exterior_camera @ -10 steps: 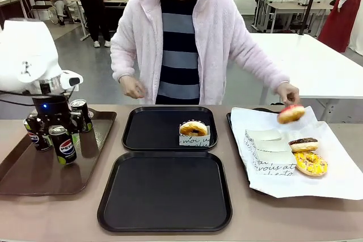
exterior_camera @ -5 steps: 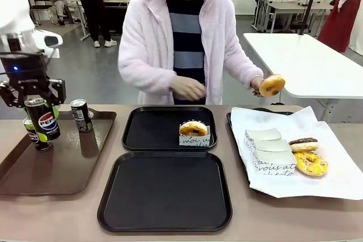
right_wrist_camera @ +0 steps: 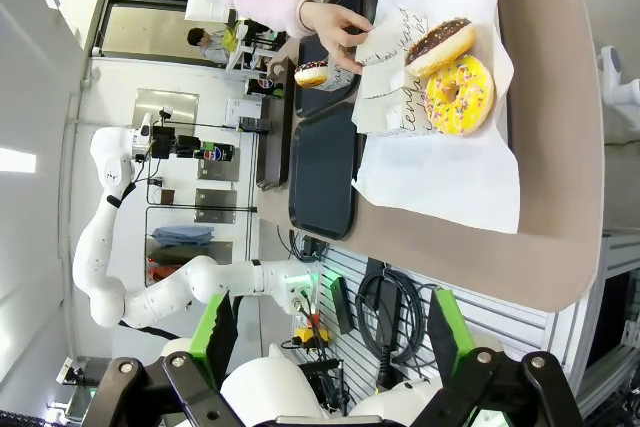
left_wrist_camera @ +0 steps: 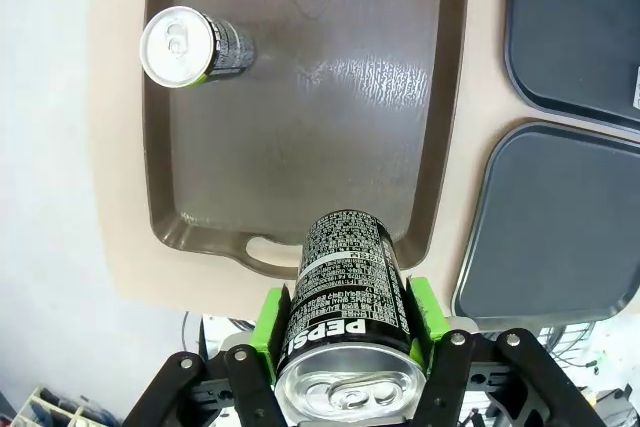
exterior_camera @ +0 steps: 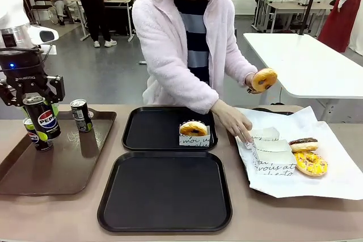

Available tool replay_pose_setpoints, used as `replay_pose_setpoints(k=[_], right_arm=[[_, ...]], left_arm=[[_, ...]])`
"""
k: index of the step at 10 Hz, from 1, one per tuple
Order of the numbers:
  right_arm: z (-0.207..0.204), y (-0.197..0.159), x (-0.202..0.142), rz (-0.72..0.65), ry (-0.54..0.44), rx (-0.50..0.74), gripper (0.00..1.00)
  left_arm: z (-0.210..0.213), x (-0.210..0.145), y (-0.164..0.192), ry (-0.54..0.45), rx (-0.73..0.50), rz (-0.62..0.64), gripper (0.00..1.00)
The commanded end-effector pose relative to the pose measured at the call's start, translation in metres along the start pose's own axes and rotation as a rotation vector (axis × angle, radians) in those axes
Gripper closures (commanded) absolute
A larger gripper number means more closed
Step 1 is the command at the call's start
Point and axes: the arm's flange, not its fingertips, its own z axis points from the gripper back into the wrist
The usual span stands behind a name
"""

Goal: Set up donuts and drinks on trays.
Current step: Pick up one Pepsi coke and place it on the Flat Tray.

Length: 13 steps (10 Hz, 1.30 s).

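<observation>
Lettering reading "PEPSI" is seen in white on the slim black can (left_wrist_camera: 345, 297), which is clamped between the green pads of the left gripper (left_wrist_camera: 347, 332) and held lifted over the left side of the brown tray (exterior_camera: 51, 174). A second can (exterior_camera: 81, 115) and a third (exterior_camera: 34, 134) are stood near that tray's left and far edges, respectively. Black script, only partly legible, is printed on the white sleeve of a golden-brown donut (exterior_camera: 194, 128) at the right edge of the far black tray (exterior_camera: 153, 131). Another donut (exterior_camera: 264, 79) is held up in the person's hand (exterior_camera: 251, 85). The fingers of the right gripper (right_wrist_camera: 330, 337) are spread apart, with nothing grasped.
</observation>
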Motion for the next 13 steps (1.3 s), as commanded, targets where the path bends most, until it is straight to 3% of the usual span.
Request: replay_pose_setpoints(k=[1, 4, 7, 13], right_arm=[[0.001, 0.000, -0.001, 0.001, -0.006, 0.011, 0.00], [0.001, 0.000, -0.001, 0.001, -0.006, 0.011, 0.00], [0.001, 0.000, -0.001, 0.001, -0.006, 0.011, 0.00], [0.001, 0.000, -0.001, 0.001, -0.006, 0.011, 0.00]], left_arm=[[0.002, -0.001, 0.000, -0.004, -0.001, 0.001, 0.41], [0.010, 0.023, -0.064, -0.037, 0.002, -0.104, 0.41], [0.016, 0.040, -0.108, -0.072, -0.009, -0.144, 0.41], [-0.011, 0.067, -0.183, -0.099, -0.031, -0.176, 0.41]])
